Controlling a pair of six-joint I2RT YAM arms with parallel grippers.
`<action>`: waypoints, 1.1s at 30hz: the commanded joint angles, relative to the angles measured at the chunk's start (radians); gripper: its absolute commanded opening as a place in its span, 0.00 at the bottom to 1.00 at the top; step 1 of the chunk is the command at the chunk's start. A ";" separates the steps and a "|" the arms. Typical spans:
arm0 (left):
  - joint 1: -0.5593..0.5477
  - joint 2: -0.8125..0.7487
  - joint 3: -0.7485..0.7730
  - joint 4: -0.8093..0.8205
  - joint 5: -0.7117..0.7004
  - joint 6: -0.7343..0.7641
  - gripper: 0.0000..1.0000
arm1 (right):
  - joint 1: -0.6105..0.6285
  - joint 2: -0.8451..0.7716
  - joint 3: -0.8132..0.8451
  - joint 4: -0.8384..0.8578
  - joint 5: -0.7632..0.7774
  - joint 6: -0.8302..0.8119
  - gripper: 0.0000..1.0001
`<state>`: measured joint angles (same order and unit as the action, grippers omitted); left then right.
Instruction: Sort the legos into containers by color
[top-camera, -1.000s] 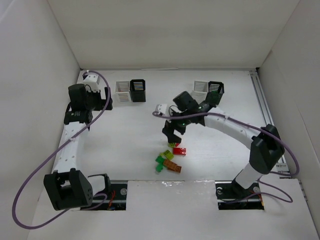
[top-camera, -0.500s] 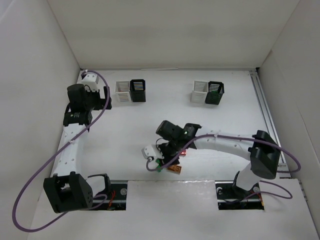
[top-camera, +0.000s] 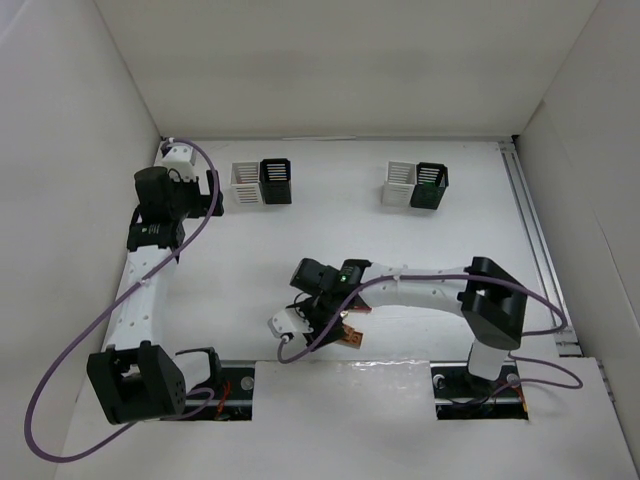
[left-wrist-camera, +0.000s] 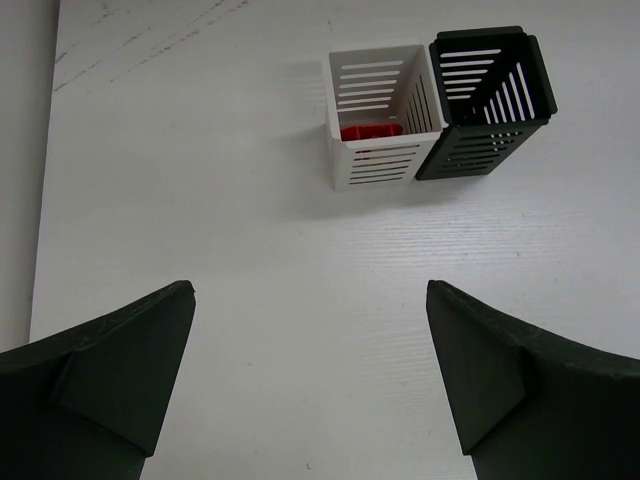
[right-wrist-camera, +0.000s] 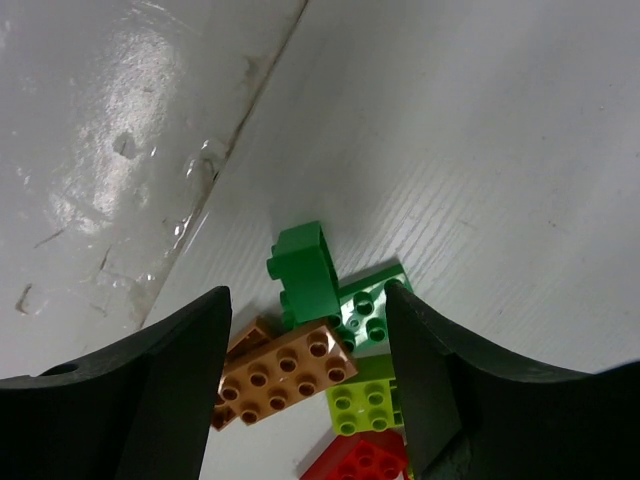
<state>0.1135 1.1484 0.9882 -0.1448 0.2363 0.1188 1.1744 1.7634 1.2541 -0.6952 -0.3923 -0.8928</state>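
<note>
– White and finely ribbed, like corrugated plastic: is that the table (right-wrist-camera: 480, 150)?

– Yes, and a glossy, wrinkled strip (right-wrist-camera: 90, 150) meets it along a straight seam at the near edge. The loose bricks lie in a heap just beside that seam.

– Which bricks?

– A dark green brick (right-wrist-camera: 305, 272) tipped on its side, touching a shiny green plate (right-wrist-camera: 366, 315) with round studs. An orange brick (right-wrist-camera: 288, 374) with two rows of studs, a yellow-green brick (right-wrist-camera: 366, 406) and the corner of a red brick (right-wrist-camera: 360, 462) crowd in below them.

– And the right gripper (right-wrist-camera: 305, 340)?

– Its smooth black fingers (right-wrist-camera: 150, 400) stand apart, straddling the heap. Whether they touch any brick, I cannot tell, and none is lifted.

– The left gripper (left-wrist-camera: 310, 300)?

– Spread wide and holding nothing, its matte wedge-shaped tips hang over bare board, well away from the heap.

– And the containers?

– Ahead of it stand a square slatted white bin (left-wrist-camera: 378, 160) and a black bin (left-wrist-camera: 490, 100), touching side by side. Another red brick (left-wrist-camera: 371, 131) lies in the white one. The second white bin (top-camera: 399, 183) and second black bin (top-camera: 430, 185) stand at the far right.
</note>
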 joint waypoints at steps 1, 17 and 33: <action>0.008 -0.001 0.001 0.054 0.012 -0.011 1.00 | 0.007 0.033 0.057 0.037 -0.002 -0.014 0.69; 0.008 0.036 -0.010 0.100 0.021 -0.011 1.00 | 0.045 0.102 0.039 0.049 0.027 -0.023 0.56; 0.008 0.065 0.009 0.109 0.044 -0.011 1.00 | 0.045 0.119 -0.001 0.082 0.079 -0.002 0.25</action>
<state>0.1135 1.2282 0.9878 -0.0856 0.2588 0.1188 1.2121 1.8973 1.2671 -0.6483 -0.3408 -0.9009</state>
